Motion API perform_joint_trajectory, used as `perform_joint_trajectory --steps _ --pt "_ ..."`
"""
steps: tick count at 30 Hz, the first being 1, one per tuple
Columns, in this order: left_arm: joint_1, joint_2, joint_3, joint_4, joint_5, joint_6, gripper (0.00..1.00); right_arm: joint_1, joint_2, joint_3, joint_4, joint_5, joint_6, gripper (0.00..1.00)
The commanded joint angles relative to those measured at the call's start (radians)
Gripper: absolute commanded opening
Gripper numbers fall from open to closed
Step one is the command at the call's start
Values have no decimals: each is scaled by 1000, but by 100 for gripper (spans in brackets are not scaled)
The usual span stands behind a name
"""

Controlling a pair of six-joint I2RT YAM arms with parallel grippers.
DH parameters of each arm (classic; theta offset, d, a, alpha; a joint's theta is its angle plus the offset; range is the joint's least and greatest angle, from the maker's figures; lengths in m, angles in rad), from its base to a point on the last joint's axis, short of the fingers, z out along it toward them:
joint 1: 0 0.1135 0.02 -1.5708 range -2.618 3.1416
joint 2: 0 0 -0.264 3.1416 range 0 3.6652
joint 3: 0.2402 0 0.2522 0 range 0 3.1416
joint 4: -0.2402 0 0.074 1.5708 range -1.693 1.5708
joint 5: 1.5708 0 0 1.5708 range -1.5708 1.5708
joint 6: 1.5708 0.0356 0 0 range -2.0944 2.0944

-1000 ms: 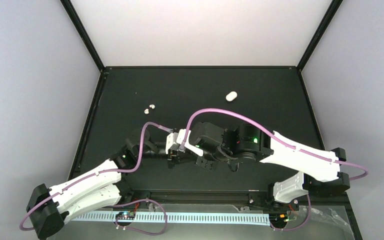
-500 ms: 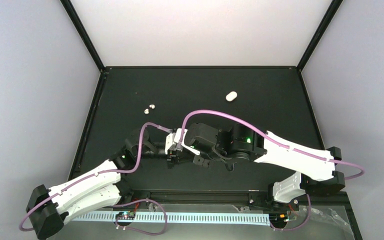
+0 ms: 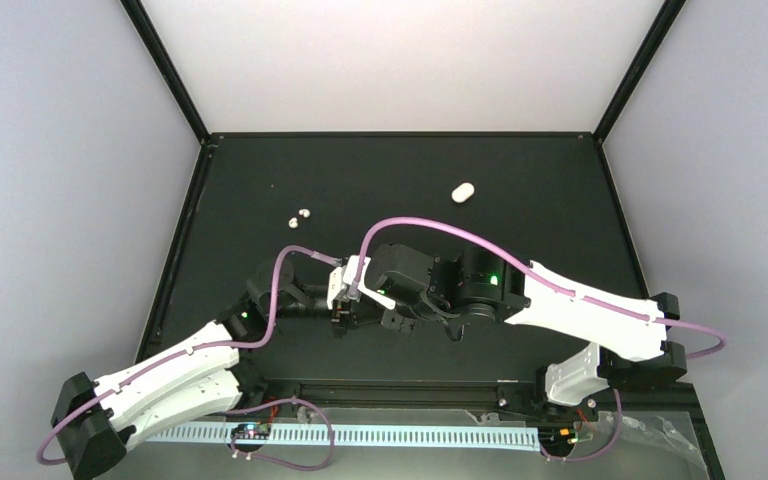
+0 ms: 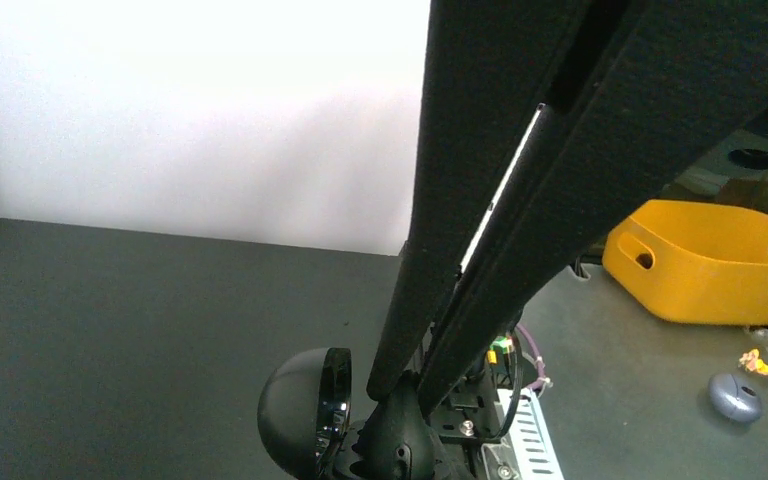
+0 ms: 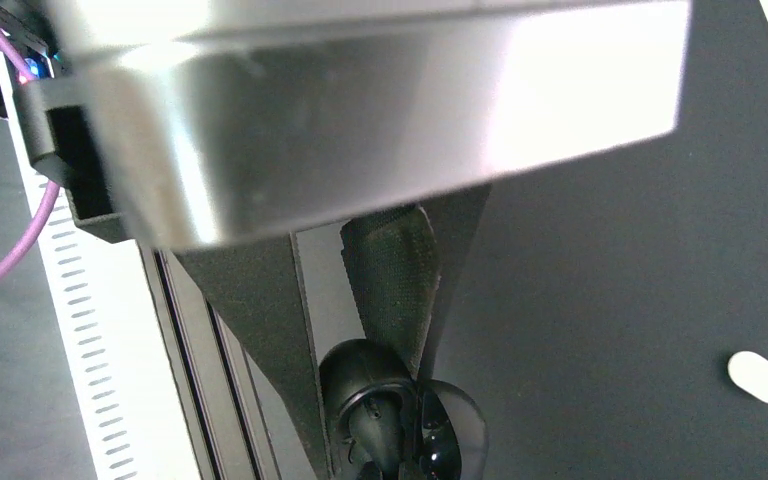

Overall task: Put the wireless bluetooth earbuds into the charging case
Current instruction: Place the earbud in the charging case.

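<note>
The charging case [image 4: 400,445] is black, and its domed lid [image 4: 300,410] hangs open to the left. My left gripper [image 4: 410,385] is shut on the case body. My right gripper [image 5: 375,360] has its fingers apart, with the case [image 5: 375,400] between them next to the open lid [image 5: 455,430]. From above, the two grippers [image 3: 345,318] [image 3: 392,320] meet low over the near middle of the mat, and the case between them is hidden. The two wireless bluetooth earbuds [image 3: 293,222] [image 3: 305,212] are tiny white buds lying side by side, far left of the grippers.
A white oval pebble-shaped object [image 3: 462,191] lies at the far right of the black mat [image 3: 520,200], also seen in the right wrist view [image 5: 758,377]. A perforated white strip [image 3: 400,436] runs along the near edge. Outside the enclosure stands a yellow bin [image 4: 700,265].
The right arm has slid slightly left, its gripper staying beside the left gripper. The left arm has barely moved, and the earbuds and white oval have stayed put.
</note>
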Motion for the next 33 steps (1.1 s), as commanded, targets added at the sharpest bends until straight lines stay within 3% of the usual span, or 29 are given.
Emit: perform_joint_trajectory --steps 1,19,33 --pt "-7 -18 10 64 9 -22 2 7 14 25 12 -32 4 1" --pt "-7 -32 13 120 13 -66 1 10 0 35 67 -80 31 1" --pt "-7 -47 14 117 9 -71 2 10 -27 50 76 -73 55 6"
